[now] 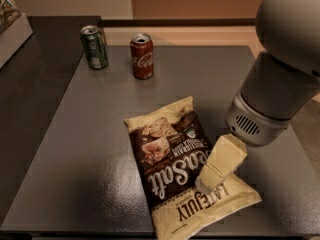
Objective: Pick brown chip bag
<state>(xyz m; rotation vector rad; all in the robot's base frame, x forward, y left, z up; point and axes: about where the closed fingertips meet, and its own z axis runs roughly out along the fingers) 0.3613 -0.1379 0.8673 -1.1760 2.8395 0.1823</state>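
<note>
Gripper (209,181), coming in from upper rt, sits over rt edge of brown chip bag (165,159), which lies flat on grey surface (85,154), w/ green can (94,47) & red cola can (142,56) upright near each other, well behind bag.
</note>
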